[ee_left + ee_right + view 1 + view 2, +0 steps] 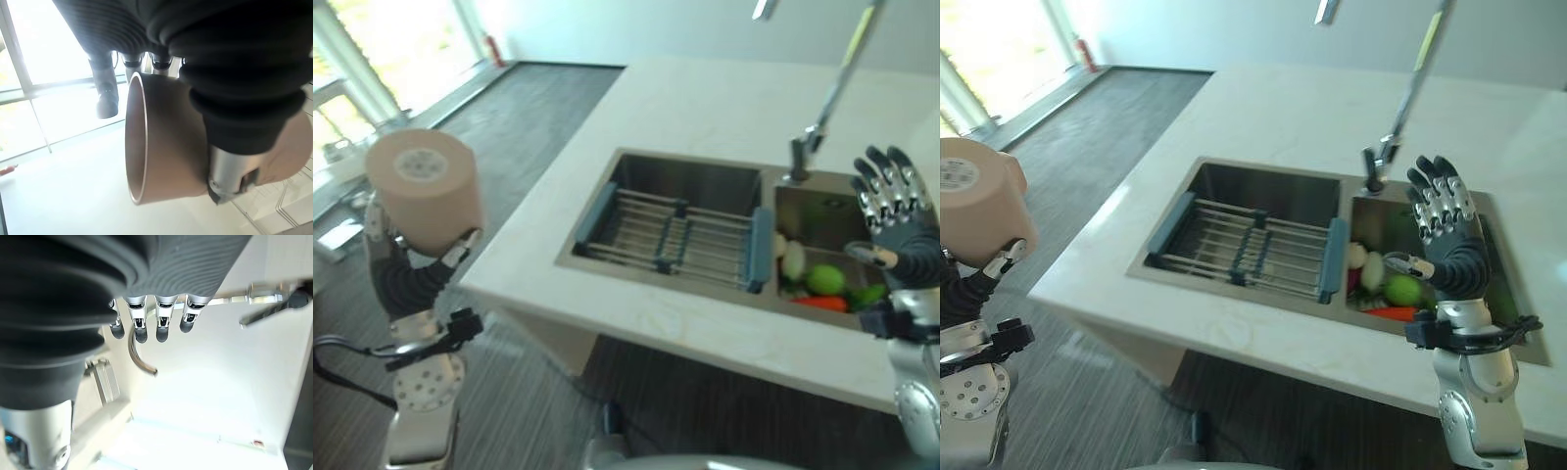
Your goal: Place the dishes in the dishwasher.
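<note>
At nine o'clock, off the counter's edge and over the floor, the left hand grips a tan cup, fingers and thumb curled round it. At three o'clock the right hand hangs spread above the sink, over the vegetables. A rack spans the left basin, the faucet behind.

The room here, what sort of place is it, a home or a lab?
Most likely a kitchen, perhaps a show or test one. A pale counter holds a steel double sink with a tall faucet, a draining rack and vegetables in the basins.
</note>
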Controlling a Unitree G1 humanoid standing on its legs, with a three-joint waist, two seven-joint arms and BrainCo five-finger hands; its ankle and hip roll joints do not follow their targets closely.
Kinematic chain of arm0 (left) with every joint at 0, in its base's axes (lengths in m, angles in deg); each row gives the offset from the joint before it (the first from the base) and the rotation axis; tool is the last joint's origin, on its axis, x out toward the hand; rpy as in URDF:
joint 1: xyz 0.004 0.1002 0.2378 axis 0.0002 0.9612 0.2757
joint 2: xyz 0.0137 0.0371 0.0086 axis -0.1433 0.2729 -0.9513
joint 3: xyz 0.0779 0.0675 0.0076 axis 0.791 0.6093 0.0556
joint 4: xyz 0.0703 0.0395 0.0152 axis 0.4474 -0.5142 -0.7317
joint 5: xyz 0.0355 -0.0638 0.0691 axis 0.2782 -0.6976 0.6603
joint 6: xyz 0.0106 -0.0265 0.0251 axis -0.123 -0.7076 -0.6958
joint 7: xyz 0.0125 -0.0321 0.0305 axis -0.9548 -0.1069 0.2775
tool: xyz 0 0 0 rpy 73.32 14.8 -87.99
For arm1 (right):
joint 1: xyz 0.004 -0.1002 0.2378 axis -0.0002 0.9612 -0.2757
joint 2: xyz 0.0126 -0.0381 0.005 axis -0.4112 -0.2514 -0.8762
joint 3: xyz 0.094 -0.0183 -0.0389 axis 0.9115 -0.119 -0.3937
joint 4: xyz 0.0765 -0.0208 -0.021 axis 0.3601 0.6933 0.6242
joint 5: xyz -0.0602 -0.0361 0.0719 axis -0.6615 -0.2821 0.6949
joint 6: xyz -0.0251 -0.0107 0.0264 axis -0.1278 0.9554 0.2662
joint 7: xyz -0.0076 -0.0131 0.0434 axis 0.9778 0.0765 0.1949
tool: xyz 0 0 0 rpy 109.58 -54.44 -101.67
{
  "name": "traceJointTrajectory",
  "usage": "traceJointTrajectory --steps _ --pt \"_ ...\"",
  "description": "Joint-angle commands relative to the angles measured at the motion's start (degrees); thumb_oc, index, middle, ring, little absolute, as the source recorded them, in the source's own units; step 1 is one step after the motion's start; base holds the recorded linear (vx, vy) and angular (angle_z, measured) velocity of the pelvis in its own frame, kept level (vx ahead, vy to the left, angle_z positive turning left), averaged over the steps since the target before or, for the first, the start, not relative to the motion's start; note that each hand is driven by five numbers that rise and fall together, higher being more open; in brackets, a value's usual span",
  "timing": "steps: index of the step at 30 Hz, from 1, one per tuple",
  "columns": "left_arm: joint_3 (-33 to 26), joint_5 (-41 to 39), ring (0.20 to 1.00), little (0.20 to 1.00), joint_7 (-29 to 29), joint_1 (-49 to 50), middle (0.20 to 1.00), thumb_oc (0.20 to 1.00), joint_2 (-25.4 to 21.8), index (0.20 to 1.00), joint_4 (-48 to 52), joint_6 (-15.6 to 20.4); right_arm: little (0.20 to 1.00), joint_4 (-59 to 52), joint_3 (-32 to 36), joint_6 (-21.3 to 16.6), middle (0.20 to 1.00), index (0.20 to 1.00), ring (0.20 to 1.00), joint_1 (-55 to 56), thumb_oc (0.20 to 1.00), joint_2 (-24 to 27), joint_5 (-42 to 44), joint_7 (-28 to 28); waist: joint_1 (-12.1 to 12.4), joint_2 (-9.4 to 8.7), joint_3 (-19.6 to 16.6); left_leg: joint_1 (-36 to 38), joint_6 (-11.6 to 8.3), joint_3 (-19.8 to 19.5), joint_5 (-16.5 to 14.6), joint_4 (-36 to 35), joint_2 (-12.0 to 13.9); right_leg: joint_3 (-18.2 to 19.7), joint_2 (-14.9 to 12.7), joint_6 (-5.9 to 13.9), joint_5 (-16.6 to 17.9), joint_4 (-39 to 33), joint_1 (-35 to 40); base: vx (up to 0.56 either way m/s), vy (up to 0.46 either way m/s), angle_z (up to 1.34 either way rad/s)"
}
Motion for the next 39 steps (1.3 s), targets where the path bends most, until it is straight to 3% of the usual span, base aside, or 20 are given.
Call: traceJointTrajectory --steps 1,4,7,8,9,11,13,15,17,18,19,20,21,22,25,26,33,39 --pt "-2.3 -2.8 0.200 0.200 -5.9 -2.7 0.200 0.200 -4.8 0.200 2.8 7.0 1.000 -0.5 5.2 -6.2 1.000 1.000 1.000 -2.8 1.000 -2.4 1.6 -0.5 -4.0 -7.55 -1.7 12.3 1.64 12.3 -8.8 23.6 1.1 -3.6 -8.1 8.46 3.5 -2.4 1.7 -0.30 0.132 1.36" --pt "-0.6 -10.1 0.200 0.200 -9.6 -4.6 0.200 0.200 -3.8 0.200 2.2 8.9 1.000 0.3 6.6 -6.8 1.000 1.000 1.000 -2.8 1.000 -2.7 0.6 1.8 -4.6 -6.57 -2.6 20.6 0.27 14.0 -8.4 21.4 1.0 -10.0 -7.7 8.37 6.1 -2.1 0.2 -0.36 0.281 1.33" --pt "0.2 -15.3 0.200 0.200 -13.9 -5.1 0.200 0.200 -3.1 0.200 1.2 11.0 1.000 0.4 7.2 -8.2 1.000 1.000 1.000 -2.9 1.000 -3.5 1.3 2.2 -5.1 -5.63 -3.4 27.1 0.05 17.0 -8.7 11.9 -0.7 -14.9 -8.8 9.35 8.4 -1.7 -0.4 -0.34 0.434 1.67" --pt "0.7 -15.3 0.200 0.200 -13.9 -5.2 0.200 0.200 -3.1 0.200 1.3 11.2 1.000 0.3 7.0 -8.4 1.000 1.000 1.000 -3.4 1.000 -3.7 0.1 2.3 -4.7 -5.51 -3.3 27.5 0.07 17.7 -8.1 9.0 -0.5 -15.8 -9.4 9.86 9.2 -1.7 -0.1 -0.39 0.519 1.91" --pt "1.6 -15.2 0.200 0.200 -13.6 -5.5 0.200 0.200 -3.1 0.200 1.9 11.1 1.000 0.1 6.2 -8.4 1.000 1.000 1.000 -4.3 1.000 -3.6 -1.6 2.9 -3.5 -5.87 -2.8 27.4 0.84 17.8 -9.5 6.3 -0.9 -17.1 -11.2 11.02 11.3 -1.3 -0.1 -0.39 0.534 1.97" --pt "2.4 -13.9 0.200 0.200 -13.1 -5.9 0.200 0.200 -2.8 0.200 2.3 11.1 1.000 0.6 4.4 -8.5 1.000 1.000 1.000 -5.8 1.000 -4.1 -3.6 4.0 -2.2 -6.51 -2.1 28.0 2.74 16.1 -13.2 1.4 -3.5 -18.5 -15.2 13.81 15.3 0.0 -1.2 -0.28 0.598 1.46" --pt "2.3 -11.1 0.200 0.200 -12.7 -6.0 0.200 0.200 -3.0 0.200 2.5 12.7 1.000 0.4 2.8 -9.6 1.000 1.000 1.000 -6.2 1.000 -5.2 -1.4 1.9 -1.1 -6.43 -1.3 27.5 3.55 13.2 -14.4 -1.0 -6.5 -18.9 -19.0 17.06 20.3 1.4 -2.1 -0.17 0.581 1.20" --pt "2.1 -6.4 0.200 0.200 -10.7 -6.6 0.200 0.200 -3.7 0.200 3.2 13.2 1.000 0.0 1.0 -10.9 1.000 1.000 1.000 -6.3 1.000 -7.7 2.9 -3.0 0.0 -6.43 -0.5 26.0 5.00 9.8 -15.4 -1.3 -8.5 -19.5 -22.4 17.84 23.1 3.4 -4.0 -0.17 0.527 0.79" --pt "1.5 -7.1 0.200 0.200 -9.8 -7.8 0.200 0.200 -4.4 0.200 3.2 11.5 1.000 0.3 -0.2 -11.0 1.000 1.000 1.000 -5.4 1.000 -9.8 3.5 -7.4 0.2 -6.20 0.0 24.4 5.98 6.7 -15.4 -1.3 -9.7 -18.1 -23.9 17.61 21.4 4.1 -5.4 -0.17 0.512 0.43" --pt "1.2 -8.2 0.200 0.200 -10.1 -8.2 0.200 0.200 -4.5 0.200 3.3 10.2 1.000 0.2 -0.4 -10.6 1.000 1.000 1.000 -5.1 1.000 -10.1 3.6 -7.5 -0.2 -6.11 -0.1 23.9 6.42 5.6 -15.2 -1.3 -10.0 -16.5 -23.5 17.54 20.6 4.0 -5.9 -0.11 0.459 0.28" --pt "1.8 -9.4 0.200 0.200 -11.1 -9.5 0.200 0.200 -4.5 0.200 2.7 8.6 1.000 0.0 -0.5 -10.1 1.000 1.000 1.000 -4.6 1.000 -10.8 3.0 -5.7 -2.2 -5.85 -0.3 23.0 7.61 3.1 -14.8 -1.3 -10.6 -9.5 -21.4 17.27 19.0 4.9 -7.5 -0.09 0.334 0.72" --pt "2.3 -10.7 0.200 0.200 -12.8 -10.2 0.200 0.200 -4.6 0.200 2.0 8.1 1.000 -0.2 -0.1 -9.9 1.000 1.000 1.000 -4.0 1.000 -10.9 3.1 -4.7 -3.5 -6.28 -0.3 21.9 8.34 2.3 -13.6 -1.3 -11.3 -5.9 -20.3 15.90 17.9 6.9 -8.9 -0.04 0.312 1.46" --pt "3.3 -11.7 0.200 0.200 -14.7 -10.8 0.200 0.200 -4.6 0.200 1.1 8.0 1.000 -0.5 0.7 -9.8 1.000 1.000 1.000 -2.9 1.000 -11.1 3.0 -4.4 -5.0 -6.32 -0.5 20.9 9.21 -1.0 -13.2 -1.3 -11.7 1.5 -15.9 14.69 13.6 9.3 -9.5 -0.01 0.228 1.98" --pt "4.6 -12.2 0.200 0.200 -16.3 -11.0 0.200 0.200 -4.1 0.200 0.5 8.5 1.000 -1.1 2.5 -9.7 1.000 1.000 1.000 -1.8 1.000 -10.5 3.0 -4.0 -6.6 -6.47 -0.9 19.7 9.94 -4.9 -12.6 -1.3 -12.0 9.7 -9.8 13.16 7.8 10.6 -8.6 0.05 0.178 1.83" --pt "7.2 -10.8 0.200 0.200 -15.0 -12.2 0.200 0.200 -3.2 0.200 1.0 7.9 1.000 -1.6 4.4 -8.2 1.000 1.000 1.000 -1.6 1.000 -9.2 4.5 -3.4 -7.6 -7.34 -1.7 18.1 10.31 -9.0 -11.7 -1.3 -13.2 16.8 -4.7 11.77 4.6 8.4 -6.2 0.01 0.119 2.02" --pt "8.3 -9.5 0.200 0.200 -13.4 -13.1 0.200 0.200 -2.9 0.200 0.9 7.7 1.000 -1.2 4.8 -7.8 1.000 1.000 1.000 -1.7 1.000 -8.6 4.7 -3.2 -7.4 -7.86 -1.9 17.2 10.49 -10.3 -11.0 -1.3 -14.1 18.3 -4.4 11.52 4.7 7.6 -5.2 -0.01 0.076 1.65" --pt "5.0 -10.6 0.200 0.200 -7.8 -9.1 0.200 0.200 -2.1 0.200 3.0 10.1 1.000 -2.2 1.6 -7.1 1.000 1.000 1.000 -2.4 1.000 -8.4 1.4 -2.5 -4.3 -6.75 -2.1 17.0 10.10 -12.6 -10.0 -1.3 -14.8 16.5 -4.4 11.33 3.6 4.3 -2.1 -0.02 -0.032 0.64" --pt "3.7 -7.2 0.200 0.200 -3.0 -8.9 0.200 0.200 -2.0 0.200 3.3 9.7 1.000 -1.7 -1.5 -4.3 1.000 1.000 1.000 -5.5 1.000 -7.0 1.2 -1.4 -2.7 -6.05 -2.9 16.7 9.33 -10.4 -9.5 -1.3 -13.7 13.9 -4.1 10.41 2.9 0.5 1.3 -0.02 -0.055 0.07"
